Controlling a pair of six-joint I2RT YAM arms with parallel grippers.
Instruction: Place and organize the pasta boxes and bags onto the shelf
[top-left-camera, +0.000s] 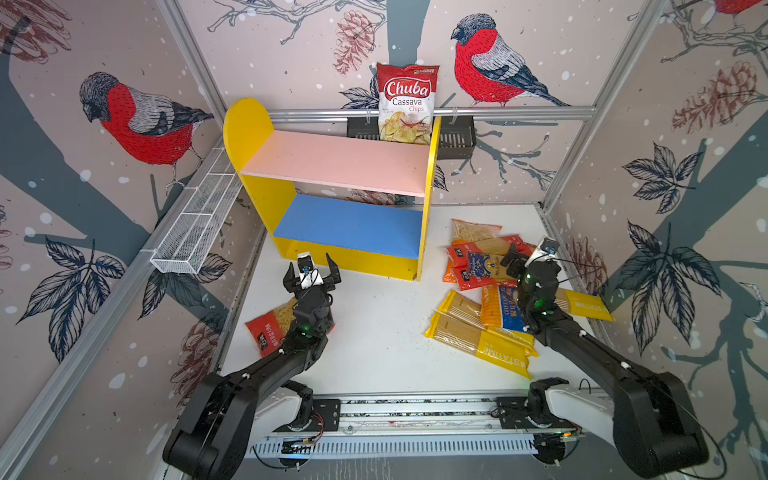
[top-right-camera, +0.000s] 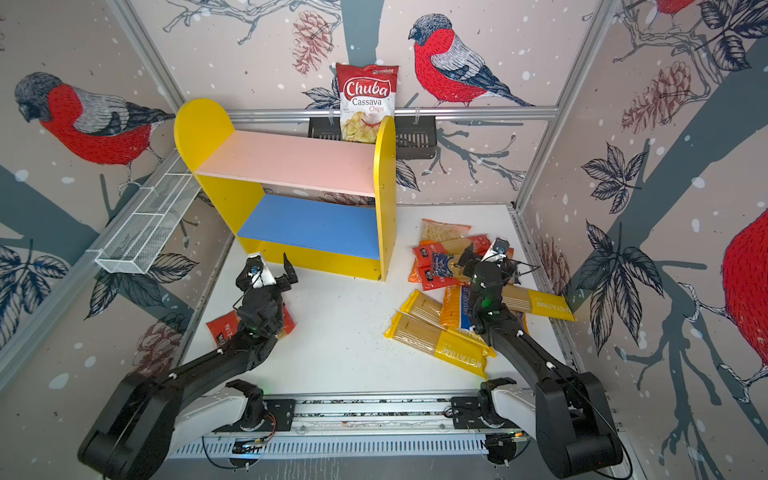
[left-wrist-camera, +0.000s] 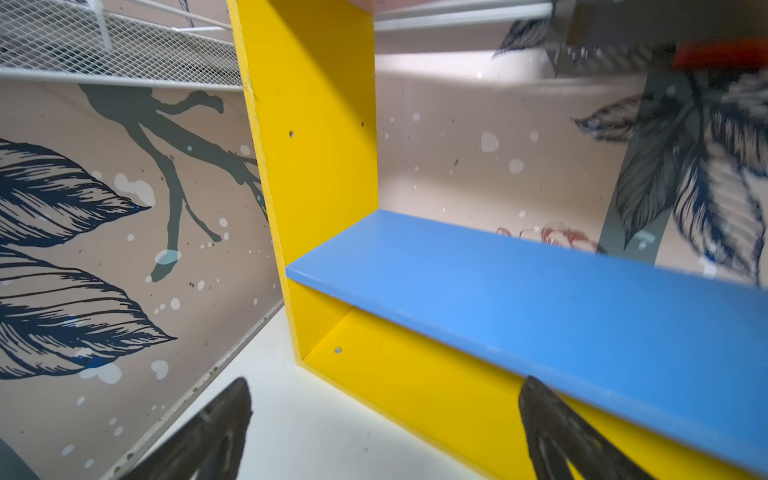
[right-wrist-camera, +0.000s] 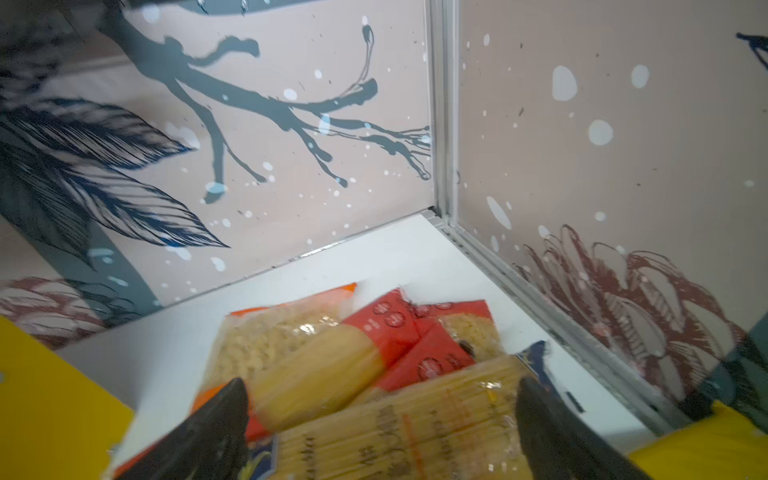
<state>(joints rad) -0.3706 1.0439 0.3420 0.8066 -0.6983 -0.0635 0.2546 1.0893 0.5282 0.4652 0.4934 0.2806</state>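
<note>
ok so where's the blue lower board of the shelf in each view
Top views: the blue lower board lies left of centre in both, under the pink board.
Left wrist: it runs from the middle to the lower right, just beyond the open left end effector.
Right wrist: not in it.
Shared landmark: the shelf's yellow panels show in every view.

I work in a lab test cell — bird-print wall panels (top-left-camera: 62, 216) in aluminium framing (top-left-camera: 519, 112) box in a white tabletop (top-left-camera: 374, 328), with my mounting rail (top-left-camera: 415, 409) along the bottom edge of both top views.
</note>
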